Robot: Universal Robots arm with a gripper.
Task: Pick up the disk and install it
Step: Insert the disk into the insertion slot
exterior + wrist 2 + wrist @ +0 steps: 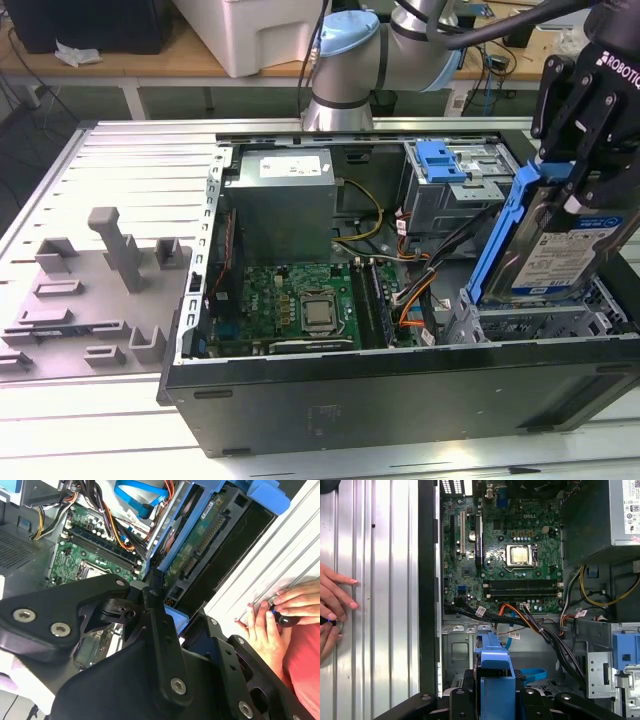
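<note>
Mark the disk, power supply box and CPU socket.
the disk [568,255]: exterior view, on its blue-and-white label.
the power supply box [280,220]: exterior view, on its bare grey face.
the CPU socket [520,555]: first wrist view, on its metal centre.

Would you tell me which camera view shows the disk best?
The exterior view: the disk shows its label and blue frame, held in the gripper. The second wrist view shows its circuit-board side; the first wrist view, its blue frame edge-on.
</note>
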